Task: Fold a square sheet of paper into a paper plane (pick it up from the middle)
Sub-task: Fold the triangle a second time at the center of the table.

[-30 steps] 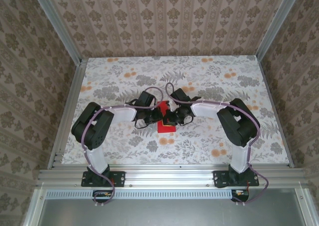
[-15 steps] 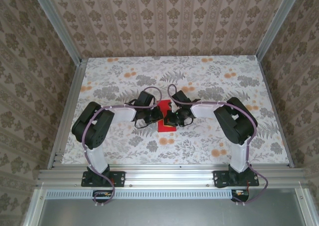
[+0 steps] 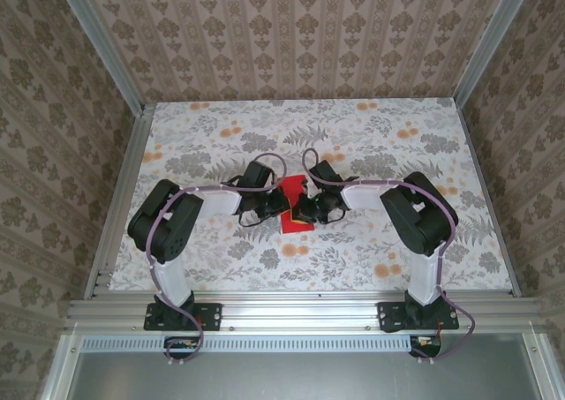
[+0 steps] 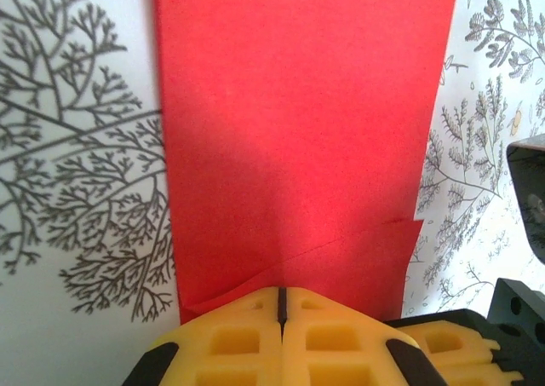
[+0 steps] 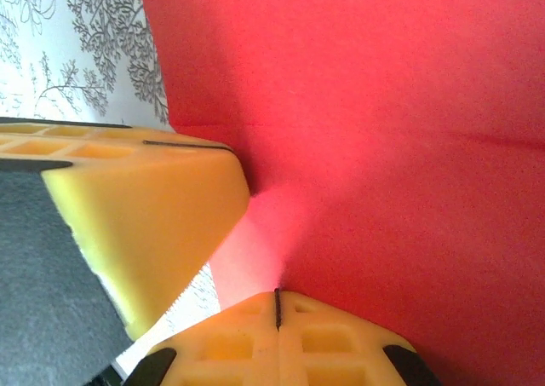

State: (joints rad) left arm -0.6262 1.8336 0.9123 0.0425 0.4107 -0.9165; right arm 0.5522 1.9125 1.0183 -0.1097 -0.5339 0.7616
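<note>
Left hand (image 4: 281,296) and right hand (image 5: 277,299), closed, touch red paper (image 4: 298,122) beneath.

Flat table (image 3: 380,144) under left gripper (image 4: 280,302) & right gripper (image 5: 278,301), spreading out on all sides of them: white cover w/ grey fern/leaf print, orange blossoms scattered. Same grey ferns on white just L of left gripper's tips in its wrist cam. Well beyond both, back wall (image 3: 300,38): beige-brown wallpaper, damask motifs btwn vertical stripes. Same paper on side walls (image 3: 44,153) far L & far R. Alu posts (image 3: 97,42) at back corners, alu side rails (image 3: 124,197) along table edges. Behind both, at near edge: front rail (image 3: 300,310), slotted strip (image 3: 300,340), grey panel (image 3: 291,373). Light even, shadows soft.
</note>
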